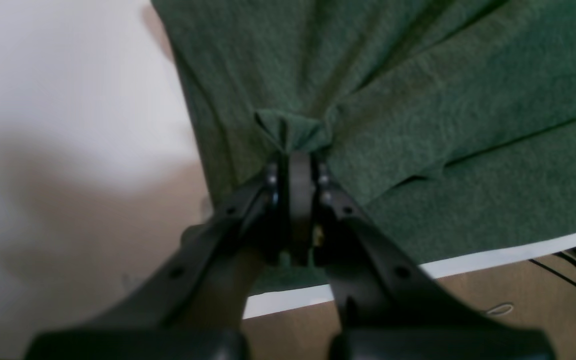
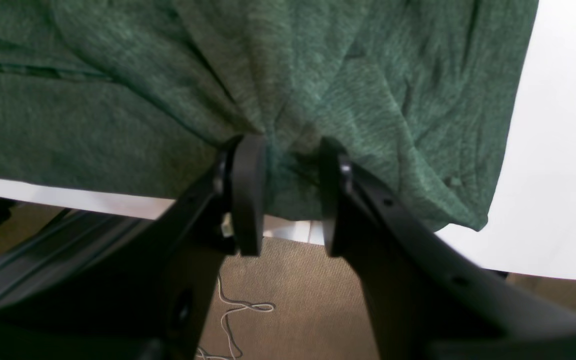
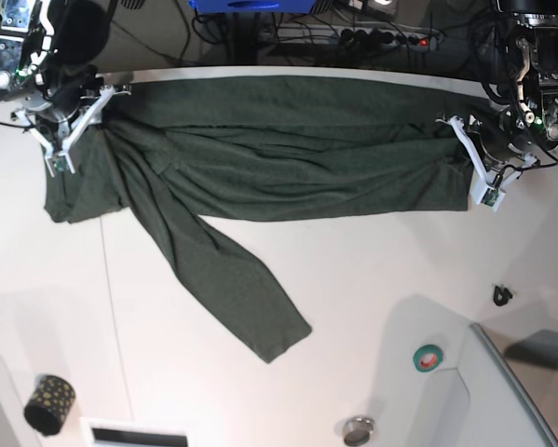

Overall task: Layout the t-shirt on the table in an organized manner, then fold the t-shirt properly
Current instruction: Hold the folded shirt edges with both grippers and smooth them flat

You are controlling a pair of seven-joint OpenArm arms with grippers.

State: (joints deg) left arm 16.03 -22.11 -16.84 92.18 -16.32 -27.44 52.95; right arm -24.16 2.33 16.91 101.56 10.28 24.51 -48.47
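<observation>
Two grippers meet the green t-shirt [image 3: 279, 140], stretched along the table's [image 3: 353, 270] far edge. The left gripper [image 1: 300, 155] pinches a fold tight. The right gripper's [image 2: 285, 150] fingers stand apart, cloth between them.

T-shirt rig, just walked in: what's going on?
Two arms are laying out the t-shirt, which is stretched across the far side of the table. The left gripper is shut on a bunched pinch of fabric at one end. The right gripper at the other end has its jaws apart with cloth between them. One sleeve trails diagonally toward the table's middle, so nothing is folded yet.
</observation>
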